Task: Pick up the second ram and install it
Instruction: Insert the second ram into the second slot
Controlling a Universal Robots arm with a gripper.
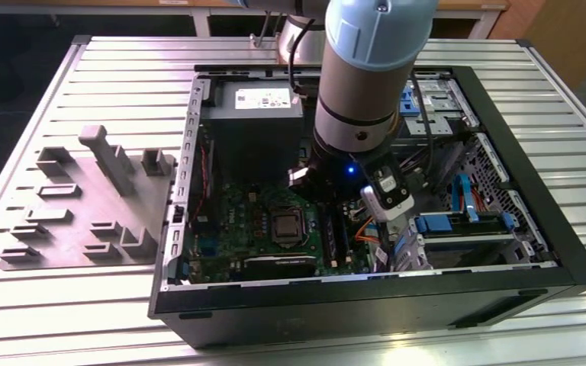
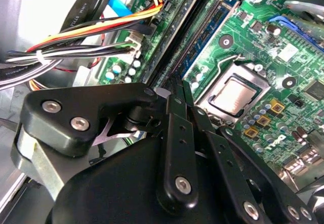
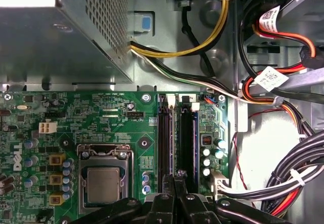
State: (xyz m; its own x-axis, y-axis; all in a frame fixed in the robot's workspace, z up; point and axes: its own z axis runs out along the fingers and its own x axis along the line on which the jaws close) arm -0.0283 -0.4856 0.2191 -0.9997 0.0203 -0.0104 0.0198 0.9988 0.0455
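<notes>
Second ram (image 3: 195,133) looks to me like the thin blue-green strip standing on its edge in one of the long black sockets (image 3: 164,138), but I cannot tell for sure which stick it is.

The counter (image 1: 120,320) is the biggest thing. It is made of shiny metal slats. The room behind it is dim, with some wooden furniture at the back.

On the counter sits an open black computer case (image 1: 375,313). Beside it, toward the exterior view's left, lies a grey plate (image 1: 79,206) with little blocks.

The big arm (image 1: 369,69) reaches down into the case, over the green board (image 3: 101,117).

The claw (image 3: 178,176) hangs right at the end of the sockets. Its two tips are close together, and I see nothing between them.

What could go wrong? If the claw pushes down a bit to one side, the stick may tip or not click in. A hard push could bend it. The bundle of wires (image 3: 304,168) is near and could get caught.
</notes>
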